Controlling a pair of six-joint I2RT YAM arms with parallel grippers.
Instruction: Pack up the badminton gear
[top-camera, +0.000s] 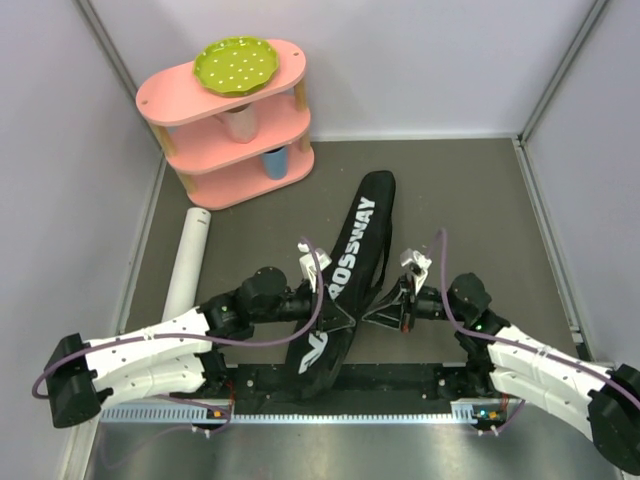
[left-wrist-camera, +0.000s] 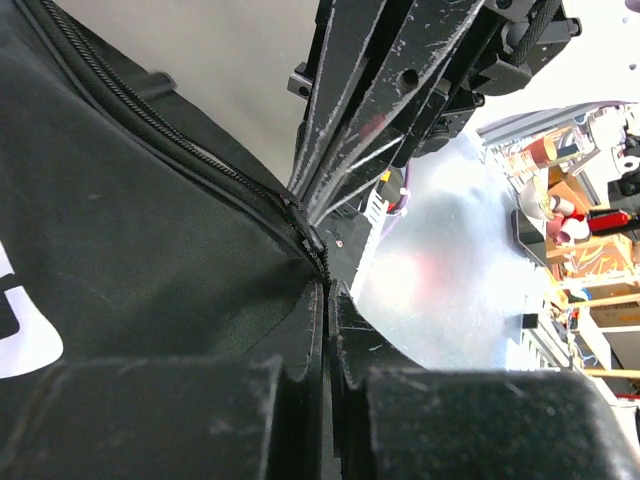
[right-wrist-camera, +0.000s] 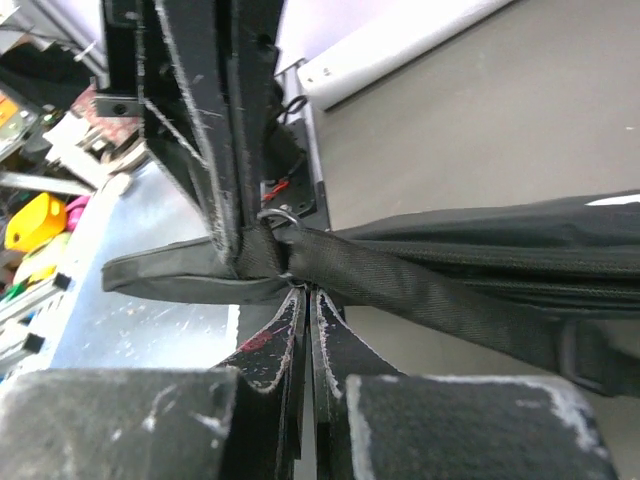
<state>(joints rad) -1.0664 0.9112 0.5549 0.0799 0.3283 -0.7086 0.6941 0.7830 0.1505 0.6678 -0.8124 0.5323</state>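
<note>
Left gripper (top-camera: 347, 319) pinching bag (top-camera: 377, 192), lettered "ROSSWAY"

Bag (top-camera: 350, 265): black woven cloth, matt; strap (right-wrist-camera: 430, 295) of coarse ribbed webbing. Tube (top-camera: 188, 262): white, smooth. Table (top-camera: 460, 190): grey, matt. Shelf (top-camera: 160, 100): pink, smooth. Plate (top-camera: 235, 63): green, smooth.

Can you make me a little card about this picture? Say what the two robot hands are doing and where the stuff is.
bag: black, says CROSSWAY, lies slantwise on the table
left gripper: shut on the bag's edge by the zipper
right gripper: shut on the bag where its strap joins
tube: white, lies left of the bag, nothing holds it
shelf: pink, far left corner
green plate: on the shelf's top tier
</note>
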